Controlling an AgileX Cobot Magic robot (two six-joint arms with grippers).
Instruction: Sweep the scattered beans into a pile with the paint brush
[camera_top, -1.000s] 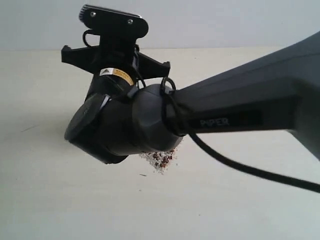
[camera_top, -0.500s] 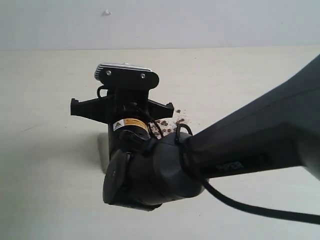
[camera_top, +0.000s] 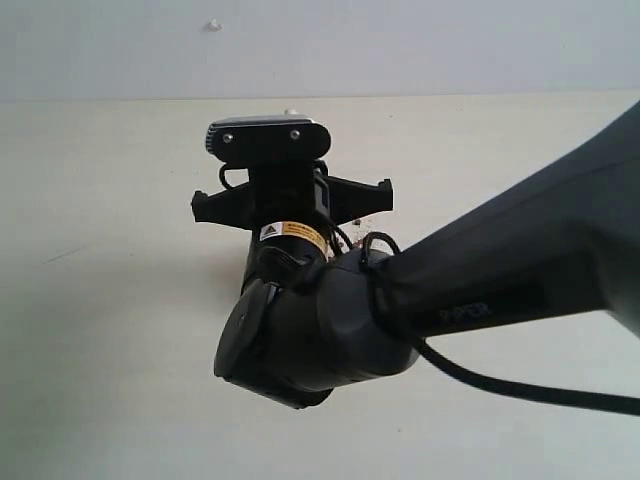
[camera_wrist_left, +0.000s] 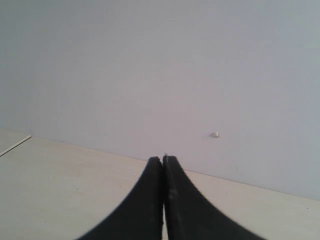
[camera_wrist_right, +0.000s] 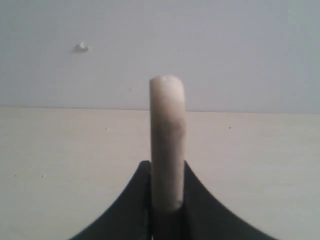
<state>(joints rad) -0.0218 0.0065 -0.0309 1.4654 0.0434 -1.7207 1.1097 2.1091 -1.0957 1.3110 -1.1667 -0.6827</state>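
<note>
Across the middle of the exterior view, the dark right arm (camera_top: 480, 290) reaches in from the right edge over a pale table (camera_top: 100, 350). Its bulky wrist joint is nearest the lens, with a black wrist camera (camera_top: 268, 138) perched on top. A black cable (camera_top: 520, 385) trails off to the right. The arm covers the table behind it, so only a few beans show just right of the gripper, and the fingers cannot be made out in this view. A plain pale wall (camera_top: 450, 50) rises behind the table.

From the left wrist view, the two black left fingers (camera_wrist_left: 145, 200) are pressed flat together with nothing between them. They face the wall, which bears one small white speck (camera_wrist_left: 215, 134).

From the right wrist view, the right fingers (camera_wrist_right: 125, 210) are clamped on the pale wooden handle of the paint brush (camera_wrist_right: 167, 125). It stands upright between them, its rounded end up. Its bristles are hidden.
</note>
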